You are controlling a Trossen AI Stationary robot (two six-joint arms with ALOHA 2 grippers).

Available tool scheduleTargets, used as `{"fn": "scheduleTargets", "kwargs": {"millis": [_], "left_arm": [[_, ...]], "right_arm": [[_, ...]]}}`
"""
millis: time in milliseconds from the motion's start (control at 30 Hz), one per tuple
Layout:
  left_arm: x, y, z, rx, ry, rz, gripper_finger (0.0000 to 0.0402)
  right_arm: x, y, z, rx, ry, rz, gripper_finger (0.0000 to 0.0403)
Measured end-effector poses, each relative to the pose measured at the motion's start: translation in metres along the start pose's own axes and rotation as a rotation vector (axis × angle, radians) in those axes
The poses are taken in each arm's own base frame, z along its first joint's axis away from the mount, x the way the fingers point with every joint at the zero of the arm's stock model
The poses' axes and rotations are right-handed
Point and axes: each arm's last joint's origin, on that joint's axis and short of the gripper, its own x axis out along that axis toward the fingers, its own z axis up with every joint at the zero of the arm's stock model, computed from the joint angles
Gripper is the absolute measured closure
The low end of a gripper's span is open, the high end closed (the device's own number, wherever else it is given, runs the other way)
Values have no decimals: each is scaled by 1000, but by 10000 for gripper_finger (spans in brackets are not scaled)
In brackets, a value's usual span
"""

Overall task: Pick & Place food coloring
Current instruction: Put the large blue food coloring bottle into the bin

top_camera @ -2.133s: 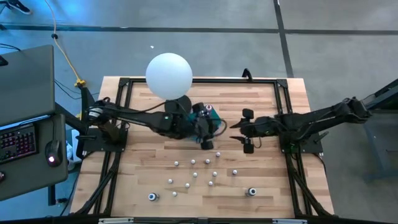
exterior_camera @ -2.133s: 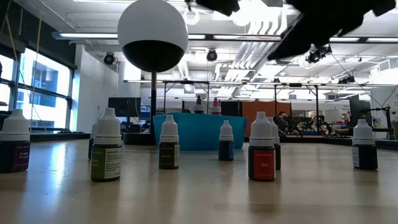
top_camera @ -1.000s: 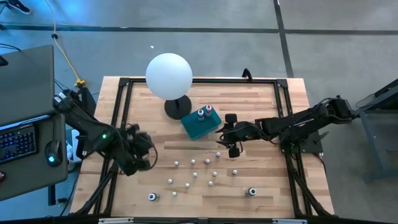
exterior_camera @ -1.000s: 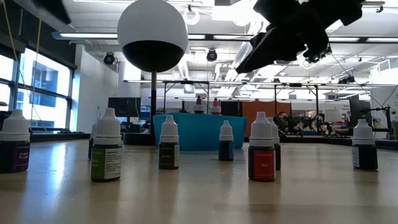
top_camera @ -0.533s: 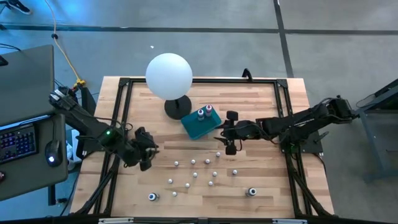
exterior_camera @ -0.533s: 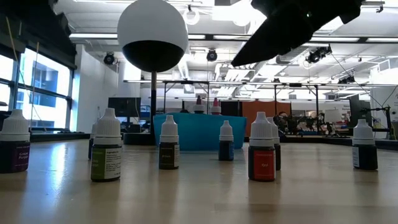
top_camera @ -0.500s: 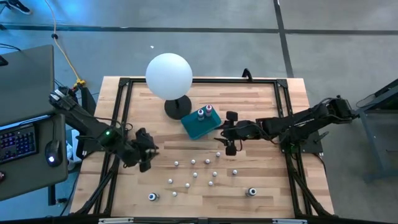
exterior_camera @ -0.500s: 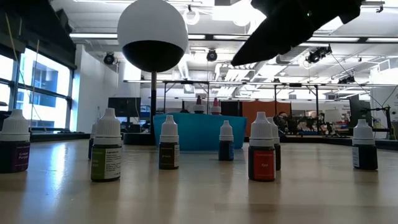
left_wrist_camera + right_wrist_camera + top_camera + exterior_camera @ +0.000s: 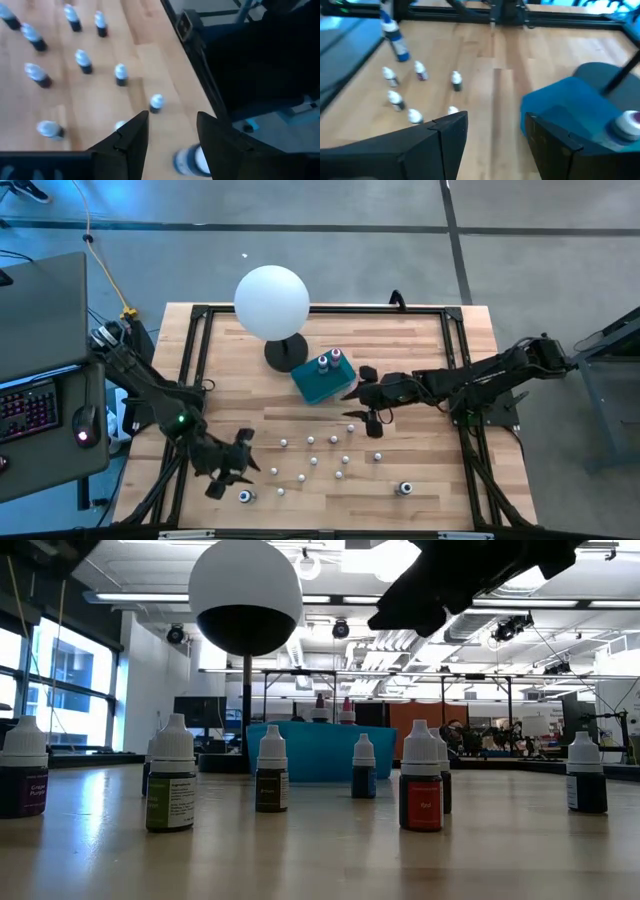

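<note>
Several tiny food coloring bottles stand upright on their bases on the wooden table, also in the low view. Two more, with coloured tops, stand in the teal tray. My left gripper hangs open above the near-left part of the table; its wrist view looks down on the bottles. My right gripper is open, just right of the tray, above the bottles' far edge. Its wrist view shows the tray and bottles.
A white globe lamp on a dark base stands at the far side beside the tray. Two larger bottles stand near the near edge. A black frame rail runs around the table. A keyboard and mouse sit left of the table.
My left gripper has swung from the tray toward the near edge and turned, and now hangs over the near-left bottles. My right gripper has stayed close to the tray. No bottle has moved.
</note>
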Motion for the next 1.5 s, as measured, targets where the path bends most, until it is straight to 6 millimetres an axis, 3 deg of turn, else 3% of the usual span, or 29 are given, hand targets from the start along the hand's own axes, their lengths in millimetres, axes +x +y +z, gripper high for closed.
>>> {"fn": "scheduleTargets", "kwargs": {"millis": [267, 600, 800, 1233, 1500], "left_arm": [[22, -28, -17, 67, 1, 15, 248], [18, -45, -31, 124, 22, -3, 248], [17, -45, -32, 236, -9, 82, 248], [17, -45, -35, 184, 43, 17, 248], [36, -47, -43, 199, 50, 101, 248]], "right_arm": [[-1, 19, 2, -25, -28, 168, 212], [-3, 31, 10, 50, -116, 162, 212], [-5, 32, 16, 57, -182, 141, 212], [-5, 32, 19, 59, -207, 142, 212], [-5, 32, 19, 57, -206, 143, 212]]}}
